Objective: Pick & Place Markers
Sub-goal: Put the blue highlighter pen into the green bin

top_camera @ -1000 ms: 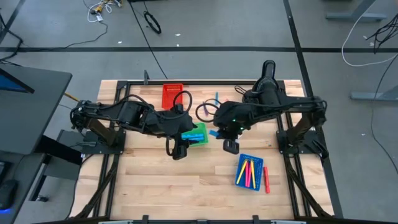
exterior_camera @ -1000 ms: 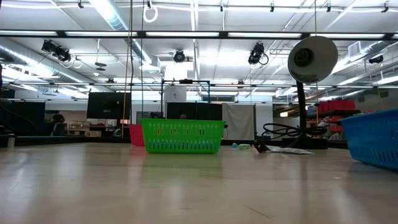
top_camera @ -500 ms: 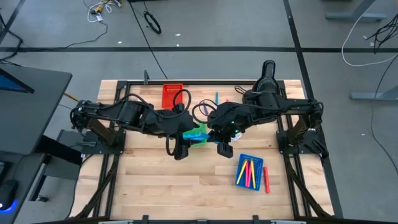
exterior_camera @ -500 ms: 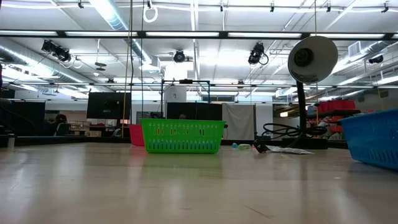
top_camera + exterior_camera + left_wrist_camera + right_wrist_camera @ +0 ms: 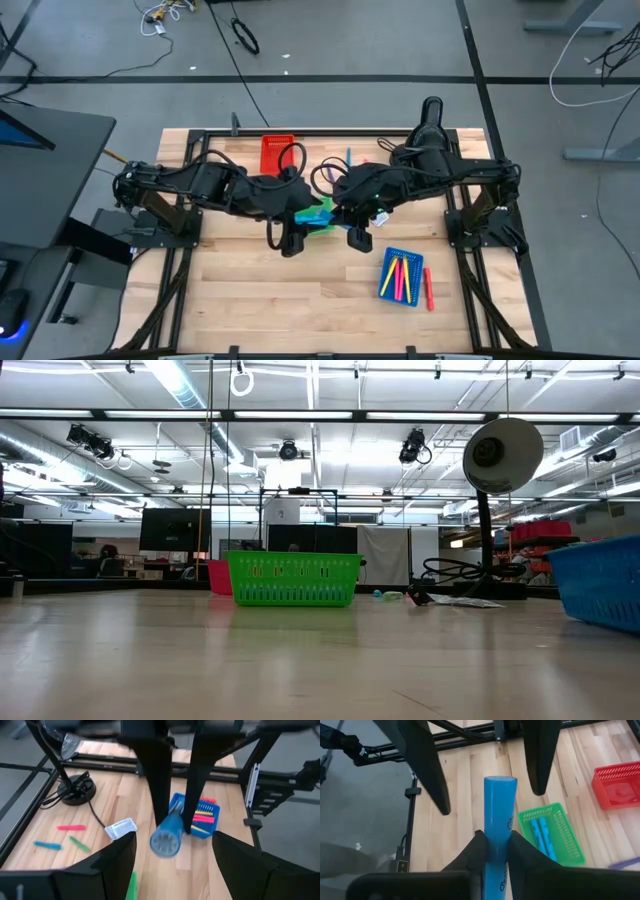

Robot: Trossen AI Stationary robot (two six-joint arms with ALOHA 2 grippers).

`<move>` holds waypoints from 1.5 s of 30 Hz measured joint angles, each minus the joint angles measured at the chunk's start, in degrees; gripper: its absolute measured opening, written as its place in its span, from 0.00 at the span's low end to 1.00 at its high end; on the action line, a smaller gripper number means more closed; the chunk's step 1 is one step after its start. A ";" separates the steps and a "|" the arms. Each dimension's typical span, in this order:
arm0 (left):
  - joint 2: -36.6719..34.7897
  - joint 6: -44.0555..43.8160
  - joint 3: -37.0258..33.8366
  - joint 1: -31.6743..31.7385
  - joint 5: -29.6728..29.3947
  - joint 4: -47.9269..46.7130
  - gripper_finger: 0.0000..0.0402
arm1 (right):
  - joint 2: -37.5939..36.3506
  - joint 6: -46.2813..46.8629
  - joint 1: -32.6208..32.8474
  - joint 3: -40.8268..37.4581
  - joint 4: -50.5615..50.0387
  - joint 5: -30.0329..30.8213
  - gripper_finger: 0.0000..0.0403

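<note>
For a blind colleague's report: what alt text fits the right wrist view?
The right hand grips a blue marker pointing away from the camera, facing the left arm's open fingers. Below lie a green tray holding blue markers and a red tray.

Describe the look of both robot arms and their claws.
Both arms are black and jointed, with looping black cables. The left claw and the right claw are black too. Each has two flat, tapering black fingers. The right arm shows a small green light.

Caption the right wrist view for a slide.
Right hand shut on a blue marker, facing the left hand's open fingers.
</note>
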 joint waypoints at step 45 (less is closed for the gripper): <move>0.94 -0.04 0.04 1.25 0.72 1.32 0.21 | 0.02 -1.10 0.02 0.00 -0.39 0.20 0.14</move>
